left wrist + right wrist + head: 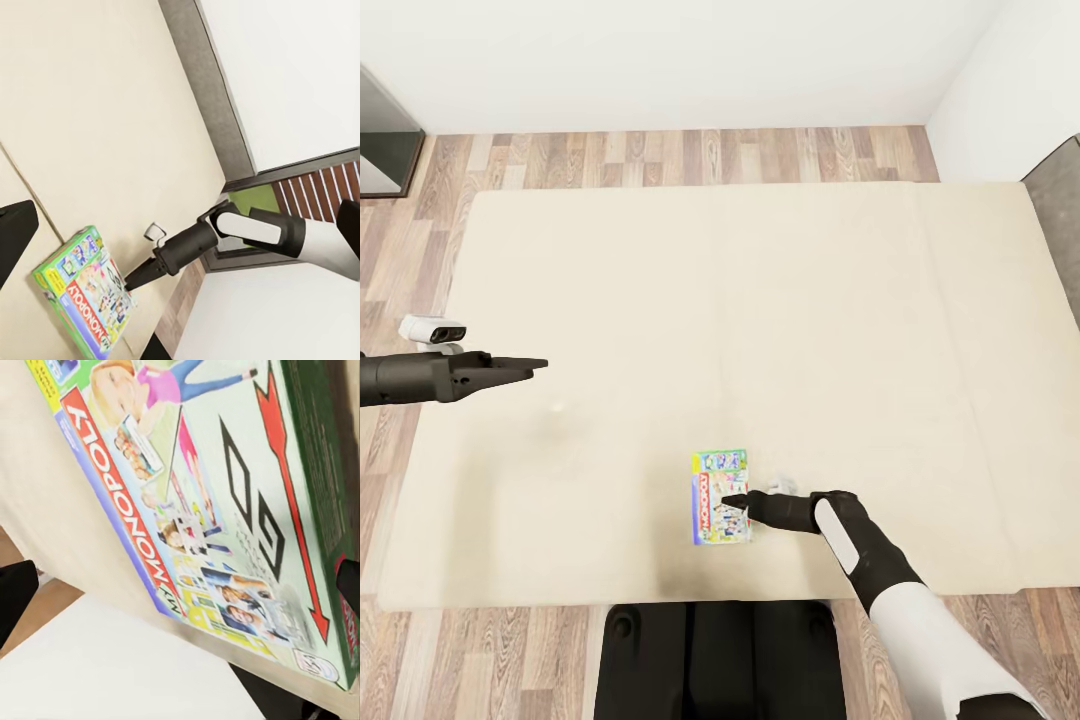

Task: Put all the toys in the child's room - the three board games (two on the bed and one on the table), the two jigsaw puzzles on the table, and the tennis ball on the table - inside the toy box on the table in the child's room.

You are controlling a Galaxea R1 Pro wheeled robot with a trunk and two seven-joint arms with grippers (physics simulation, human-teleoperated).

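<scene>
We are reaching our right hand [732,499] to the Monopoly box [720,497], which is lying flat near the front edge of the bed [660,280]. The fingertips are touching or hovering just over its right edge; whether they are open or closed, we cannot tell. We are judging the box light, stiff and slick-printed, lying flush on a soft mattress, so we are favouring a pinch across a thin side edge, perhaps after tilting it up. Our left hand [538,366] is hanging empty over the bed, wide open.
</scene>
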